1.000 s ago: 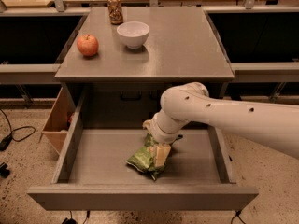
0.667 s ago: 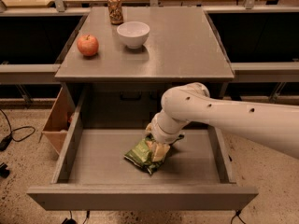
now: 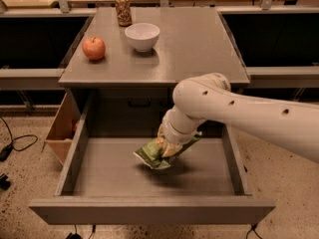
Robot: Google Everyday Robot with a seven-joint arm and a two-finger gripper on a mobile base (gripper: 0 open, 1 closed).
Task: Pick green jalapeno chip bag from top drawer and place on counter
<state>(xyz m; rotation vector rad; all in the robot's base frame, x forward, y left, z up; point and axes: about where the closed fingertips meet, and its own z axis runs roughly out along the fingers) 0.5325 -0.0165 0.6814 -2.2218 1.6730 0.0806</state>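
The green jalapeno chip bag is crinkled and hangs tilted just above the flat bottom of the open top drawer, casting a shadow below it. My gripper reaches down from the white arm and is shut on the bag's upper right part. The grey counter lies behind and above the drawer.
On the counter stand a red apple, a white bowl and a patterned drink can. A tan cardboard box sits on the floor left of the drawer. Black cables lie at far left.
The bag has risen off the drawer bottom with my gripper, which moved slightly up; the bag now hangs tilted.
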